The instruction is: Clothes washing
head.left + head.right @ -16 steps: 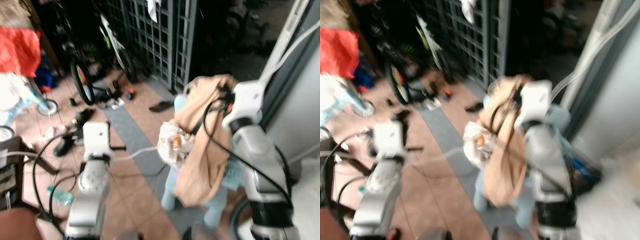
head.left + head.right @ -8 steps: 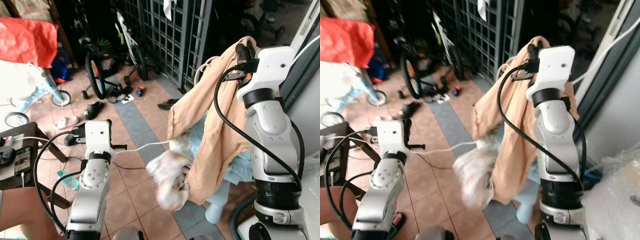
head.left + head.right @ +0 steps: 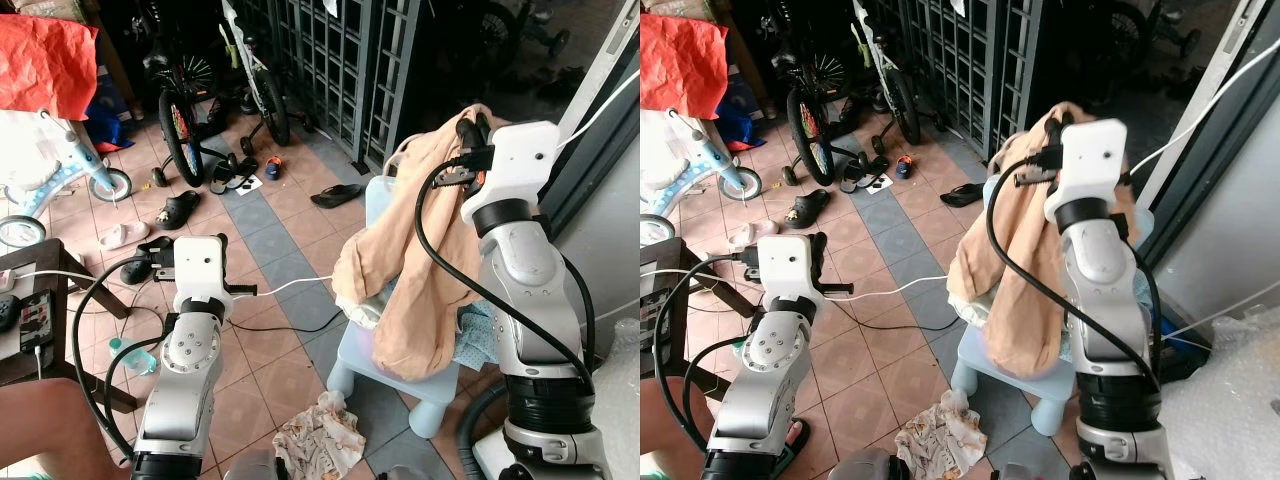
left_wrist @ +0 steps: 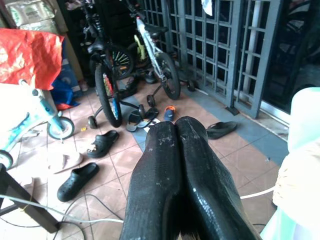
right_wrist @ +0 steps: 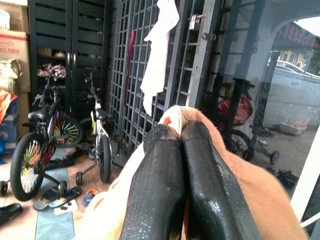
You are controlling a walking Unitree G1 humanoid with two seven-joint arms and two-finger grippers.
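The right tool (image 5: 181,131) is raised high on the right of the scene, its two black fingers pressed together on a fold of the peach garment (image 3: 410,290). The pinched cloth bulges up just past the fingertips (image 5: 165,137), and from that grip the garment hangs down the near-left side of the right arm, draping in long folds onto the light blue plastic chair (image 3: 395,375) below. The lower part of the garment rests on the chair seat, beside a pale blue cloth (image 3: 478,335) that lies on the seat to the right, against the arm.

The left tool (image 4: 175,127) is held lower on the left of the scene, well apart from the garment, with its fingers closed together and nothing between them. It points toward the far floor.

On the tiled floor near the robot, just left of the chair legs, lies a crumpled patterned cloth (image 3: 318,440). A white cable (image 3: 290,288) runs across the tiles between the left arm and the chair.

Farther off, scattered sandals (image 3: 180,208) lie on the tiles, and bicycles (image 3: 190,100) stand against a dark metal grille gate (image 3: 350,60). A white cloth (image 5: 159,47) hangs on the gate. At far left are a red sheet (image 3: 50,55) and a child's ride-on toy (image 3: 60,185).
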